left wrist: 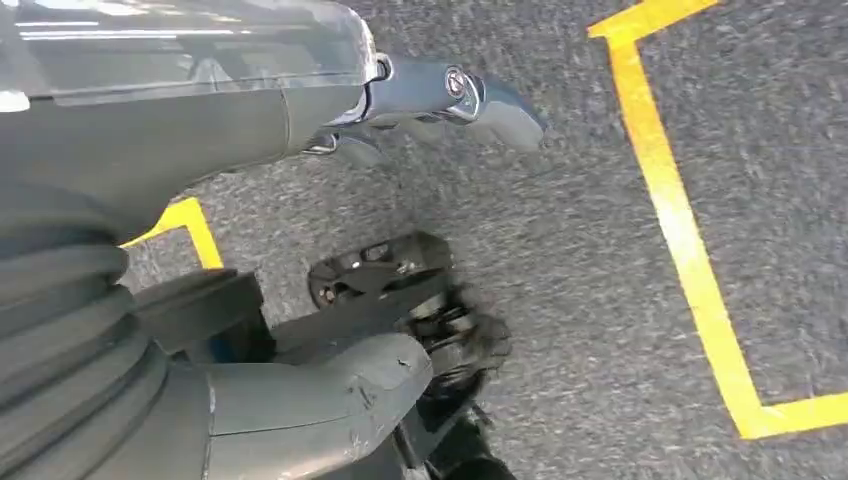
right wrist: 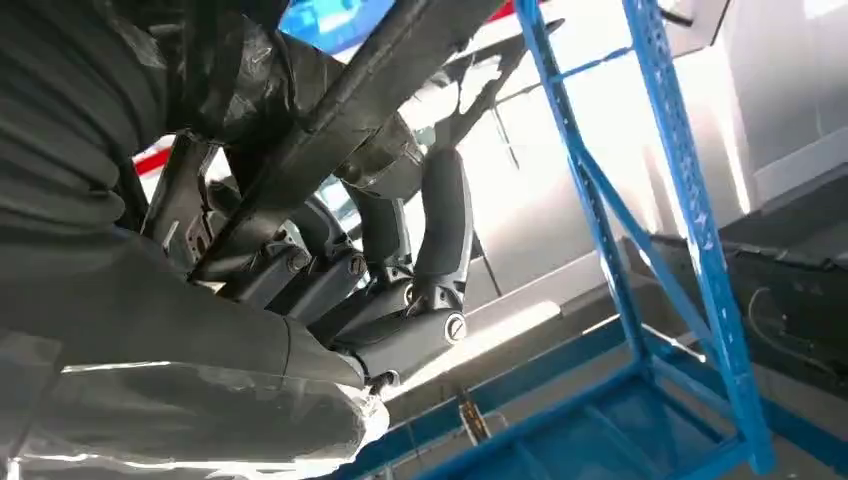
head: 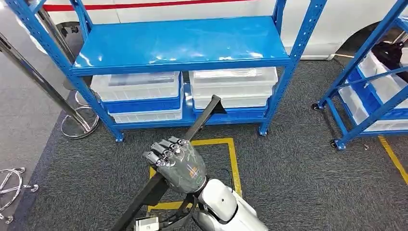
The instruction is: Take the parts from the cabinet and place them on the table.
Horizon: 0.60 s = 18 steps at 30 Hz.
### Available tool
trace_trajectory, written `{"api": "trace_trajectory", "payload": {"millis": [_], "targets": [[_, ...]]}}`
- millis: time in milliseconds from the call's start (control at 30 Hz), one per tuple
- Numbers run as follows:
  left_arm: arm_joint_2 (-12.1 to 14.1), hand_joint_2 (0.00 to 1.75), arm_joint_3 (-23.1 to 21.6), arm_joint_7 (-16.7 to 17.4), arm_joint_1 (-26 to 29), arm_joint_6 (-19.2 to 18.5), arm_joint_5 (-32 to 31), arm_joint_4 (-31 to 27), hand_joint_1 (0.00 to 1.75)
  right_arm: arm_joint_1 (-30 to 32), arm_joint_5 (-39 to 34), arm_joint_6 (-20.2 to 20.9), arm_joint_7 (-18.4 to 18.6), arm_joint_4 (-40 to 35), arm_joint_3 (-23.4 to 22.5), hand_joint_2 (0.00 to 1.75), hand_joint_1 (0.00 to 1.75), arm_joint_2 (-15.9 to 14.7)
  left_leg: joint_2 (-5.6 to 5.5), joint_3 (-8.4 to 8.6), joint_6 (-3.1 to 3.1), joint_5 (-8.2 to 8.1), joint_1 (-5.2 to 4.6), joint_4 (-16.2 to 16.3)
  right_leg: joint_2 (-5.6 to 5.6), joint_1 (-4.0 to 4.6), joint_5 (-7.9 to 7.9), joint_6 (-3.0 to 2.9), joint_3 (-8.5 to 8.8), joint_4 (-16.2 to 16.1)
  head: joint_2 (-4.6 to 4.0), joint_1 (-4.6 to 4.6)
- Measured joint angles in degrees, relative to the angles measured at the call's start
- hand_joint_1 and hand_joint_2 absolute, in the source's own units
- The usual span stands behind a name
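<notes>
A long black bar (head: 202,120) slants from the lower left up toward the blue cabinet (head: 183,44), its far end reaching just in front of the bottom shelf. My right hand (head: 177,163) grips it near the middle, knuckles up. In the right wrist view the fingers (right wrist: 442,225) wrap around the bar (right wrist: 400,60). My left hand (left wrist: 250,120) hangs over the grey carpet, fingers stretched out and thumb (left wrist: 330,390) apart, holding nothing.
White lidded bins (head: 137,86) (head: 233,82) sit on the cabinet's bottom shelf; its top shelf is bare. A second blue rack on wheels (head: 365,96) stands at the right. A steel post base (head: 79,125) is at the left. Yellow tape (head: 233,154) marks the carpet.
</notes>
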Motion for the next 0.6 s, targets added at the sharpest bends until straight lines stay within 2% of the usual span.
{"api": "trace_trajectory", "payload": {"millis": [33,600], "targets": [[0.0,1.75,0.0,0.0,0.0,0.1,0.0,0.0,0.0,0.0,0.0,0.0,0.0,0.0,0.0,1.75,1.75,0.0,-0.01,2.68,0.25,1.4,-0.04,-4.1,0.03,0.03,0.15,0.1,-0.19,0.1,0.0,0.0],[0.0,1.75,0.0,0.0,0.0,0.1,0.0,0.0,0.0,0.0,0.0,0.0,0.0,0.0,0.0,1.75,1.75,0.0,-0.01,2.68,0.25,1.4,-0.04,-4.1,0.03,0.03,0.15,0.1,-0.19,0.1,0.0,0.0]]}}
